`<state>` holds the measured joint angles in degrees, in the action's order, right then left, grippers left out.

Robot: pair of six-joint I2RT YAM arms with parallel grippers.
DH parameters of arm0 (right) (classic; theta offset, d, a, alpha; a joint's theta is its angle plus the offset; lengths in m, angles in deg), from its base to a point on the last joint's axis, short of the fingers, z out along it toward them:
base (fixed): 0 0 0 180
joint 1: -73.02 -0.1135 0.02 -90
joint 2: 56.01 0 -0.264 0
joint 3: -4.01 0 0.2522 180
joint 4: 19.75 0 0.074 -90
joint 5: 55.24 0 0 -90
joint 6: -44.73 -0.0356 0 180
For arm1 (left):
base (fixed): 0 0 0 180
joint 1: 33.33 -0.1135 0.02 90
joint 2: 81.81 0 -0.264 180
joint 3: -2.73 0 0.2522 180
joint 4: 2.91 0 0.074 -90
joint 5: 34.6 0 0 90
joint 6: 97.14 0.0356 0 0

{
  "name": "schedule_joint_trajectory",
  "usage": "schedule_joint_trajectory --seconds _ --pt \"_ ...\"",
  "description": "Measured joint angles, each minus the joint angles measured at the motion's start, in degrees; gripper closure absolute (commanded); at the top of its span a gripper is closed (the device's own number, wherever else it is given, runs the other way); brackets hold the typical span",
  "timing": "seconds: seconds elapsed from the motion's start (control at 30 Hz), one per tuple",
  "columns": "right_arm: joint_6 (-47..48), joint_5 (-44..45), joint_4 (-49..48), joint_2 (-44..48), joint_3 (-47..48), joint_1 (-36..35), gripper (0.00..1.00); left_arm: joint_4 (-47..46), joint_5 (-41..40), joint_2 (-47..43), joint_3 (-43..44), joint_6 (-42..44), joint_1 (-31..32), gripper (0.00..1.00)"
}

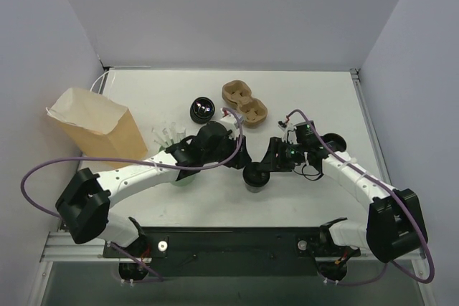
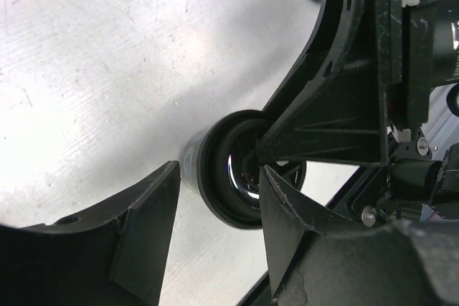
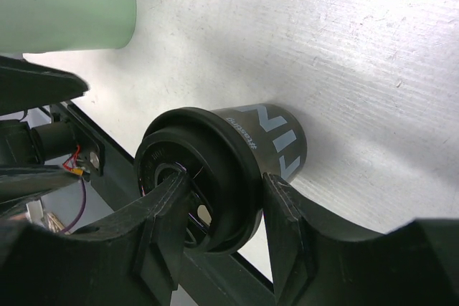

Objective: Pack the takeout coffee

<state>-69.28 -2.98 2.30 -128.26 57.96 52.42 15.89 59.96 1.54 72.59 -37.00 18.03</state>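
Observation:
The takeout coffee (image 1: 256, 175), a short black cup with a black lid, stands upright on the table between the two arms. In the right wrist view the takeout coffee (image 3: 237, 155) shows grey lettering on its side. My right gripper (image 3: 226, 178) is shut on its lid rim, one finger in the lid's hollow and the other against the outer edge. From above, the right gripper (image 1: 268, 160) sits just right of the cup. My left gripper (image 2: 219, 168) stands open with only table between its fingers; the cup (image 2: 233, 177) lies just beyond the tips. The left gripper (image 1: 239, 154) is up-left of the cup.
A brown paper bag (image 1: 97, 125) stands open at the left. A green cup with white straws (image 1: 169, 134) is partly under the left arm. A lidless black cup (image 1: 203, 110) and a cardboard cup carrier (image 1: 244, 102) sit behind. The black base rail (image 1: 229, 238) lies close in front.

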Motion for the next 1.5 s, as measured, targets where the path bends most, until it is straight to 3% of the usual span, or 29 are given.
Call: schedule_joint_trajectory --seconds 0.23,0.7,0.8,0.97,1.07,1.5 --pt "-0.2 0.4 -0.7 1.5 -1.2 0.0 0.61 -1.0 -1.8 -5.2 -6.3 -6.2 2.4 0.46" --pt "-1.5 1.8 -2.3 4.0 -3.5 0.1 0.62 -9.0 -2.4 -3.7 -13.8 -15.8 4.4 0.46" --pt "-1.6 1.9 -2.8 4.4 -3.9 0.3 0.62 -10.0 -2.4 -3.6 -14.3 -16.6 4.4 0.5" --pt "-2.3 2.2 -4.9 5.5 -5.4 0.4 0.63 -11.7 -2.2 -3.0 -14.3 -18.7 4.5 0.67" --pt "-3.0 2.4 -7.0 6.8 -7.3 0.8 0.63 -13.2 -2.5 -2.6 -14.8 -20.6 4.6 0.71" --pt "-6.4 3.1 -16.2 10.8 -14.1 1.5 0.63 -20.9 -6.6 -1.0 -18.9 -28.3 5.7 0.78"
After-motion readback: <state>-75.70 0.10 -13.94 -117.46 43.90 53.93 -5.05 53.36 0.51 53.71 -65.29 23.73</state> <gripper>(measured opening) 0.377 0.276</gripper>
